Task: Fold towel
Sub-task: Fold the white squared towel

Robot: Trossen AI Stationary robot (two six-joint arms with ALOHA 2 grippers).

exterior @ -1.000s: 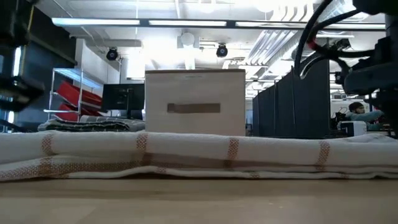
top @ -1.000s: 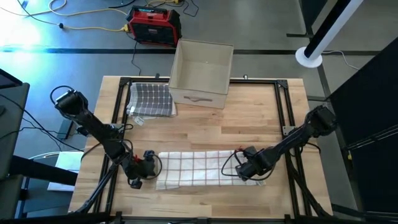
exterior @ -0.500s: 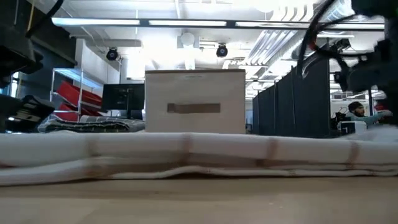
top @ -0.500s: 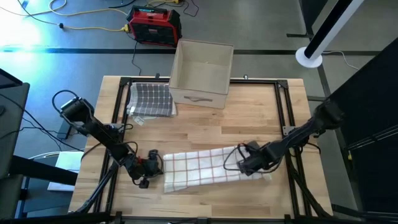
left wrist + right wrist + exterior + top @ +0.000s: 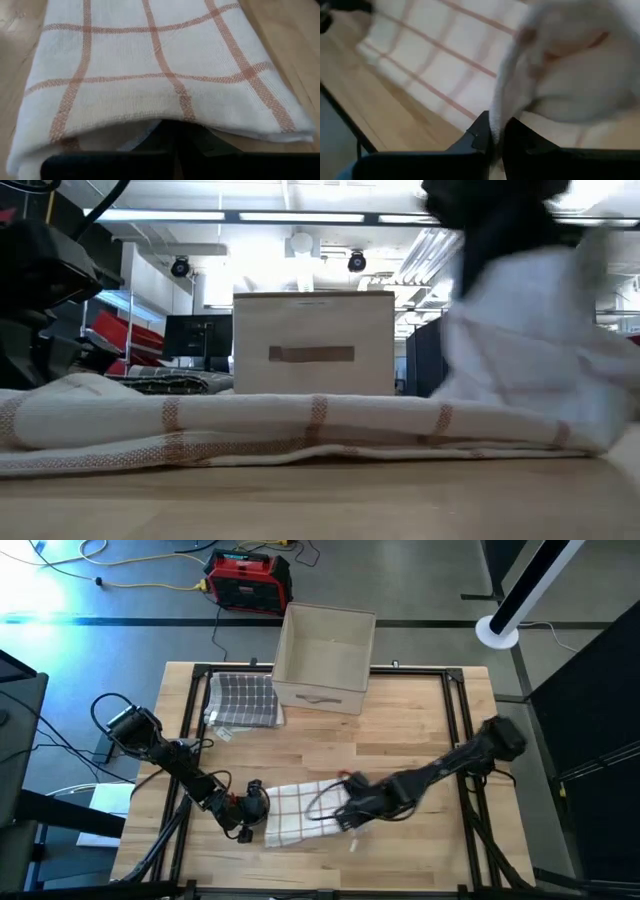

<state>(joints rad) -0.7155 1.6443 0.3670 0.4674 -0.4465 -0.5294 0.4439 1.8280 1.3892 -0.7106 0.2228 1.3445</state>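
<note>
A white towel with orange checks (image 5: 300, 812) lies as a folded strip on the wooden table near its front edge. At the strip's left end is my left gripper (image 5: 255, 805), shut, with its fingers reaching into the open fold (image 5: 170, 125). My right gripper (image 5: 350, 812) is shut on the towel's right end and holds it raised above the strip's middle. In the low view that raised end (image 5: 530, 350) shows as a blurred white bunch over the flat part (image 5: 300, 425). My left gripper comes level from the table's left into the towel's left end. The upper layers (image 5: 165, 107) arch over the shut fingers (image 5: 150, 150). What lies between the fingers is hidden by those layers. This end rests on the table. My right gripper pinches the towel's right end (image 5: 501, 112) between its two fingers. Several layers bunch up at the fingers. That end is lifted clear of the table and doubled back over the strip, and the cloth hangs slack from it down to the flat part (image 5: 435, 55).
A beige box (image 5: 322, 658) stands at the table's far edge, and beside it, far left, lies a folded dark checked cloth (image 5: 243, 698). Black frame rails (image 5: 192, 730) run along the table's sides. Bare wood lies between the box and the towel.
My right gripper has swept toward the table's left, lifting the towel's right end and carrying it back over the strip. The towel now shows about half as long. My left gripper has shifted a little toward the right with the left end, which stays on the table.
</note>
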